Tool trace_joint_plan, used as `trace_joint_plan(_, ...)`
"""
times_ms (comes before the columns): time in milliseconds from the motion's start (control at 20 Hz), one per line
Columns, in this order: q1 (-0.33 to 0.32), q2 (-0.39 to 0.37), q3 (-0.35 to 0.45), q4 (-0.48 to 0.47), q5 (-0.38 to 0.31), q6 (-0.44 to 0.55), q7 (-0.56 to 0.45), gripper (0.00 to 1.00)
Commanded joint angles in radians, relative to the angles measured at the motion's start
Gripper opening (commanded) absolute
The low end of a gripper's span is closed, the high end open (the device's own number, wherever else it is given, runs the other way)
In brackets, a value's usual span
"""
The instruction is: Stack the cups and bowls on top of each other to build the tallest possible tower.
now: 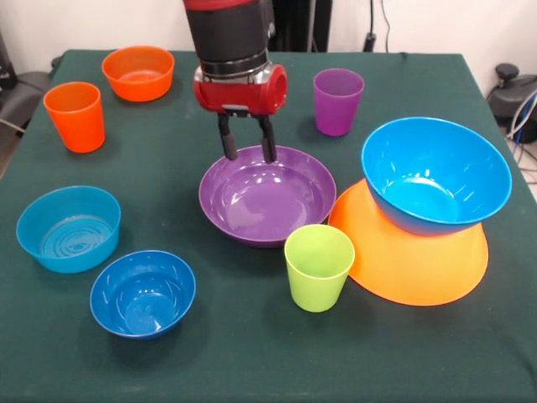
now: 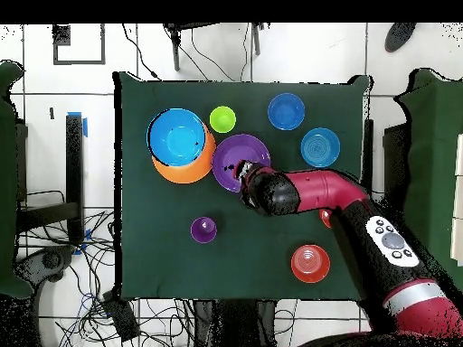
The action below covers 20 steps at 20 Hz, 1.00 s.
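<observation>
Where set astride purple bowl (image 1: 267,195) far rim: gripper (image 1: 247,155), part open, gripping nothing; purple cup (image 1: 338,102), lime cup (image 1: 318,267) near.

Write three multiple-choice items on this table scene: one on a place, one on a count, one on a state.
1. The large blue bowl rests on:
A. the purple bowl
B. the upturned orange-yellow bowl
C. the bare cloth

2. Cups in the front view:
A. two
B. three
C. five

3. The gripper is:
A. open at the purple bowl's far rim
B. shut on the green cup
C. holding the orange cup

Answers: 1 B, it sits on the orange dome. 2 B, orange, purple, green. 3 A, its fingers stand apart, both inside the rim.
</observation>
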Motion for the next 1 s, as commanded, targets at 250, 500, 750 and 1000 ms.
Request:
trace_joint_plan(250, -0.001, 0.112, -0.037, -0.089, -0.137, 0.135, -0.263, 1.00)
trace_joint_plan(500, -0.018, 0.099, -0.022, -0.077, -0.137, 0.165, -0.284, 1.00)
trace_joint_plan(750, -0.038, 0.076, 0.009, -0.086, -0.113, 0.234, -0.325, 1.00)
trace_joint_plan(1000, -0.053, 0.084, 0.028, -0.099, -0.122, 0.253, -0.331, 1.00)
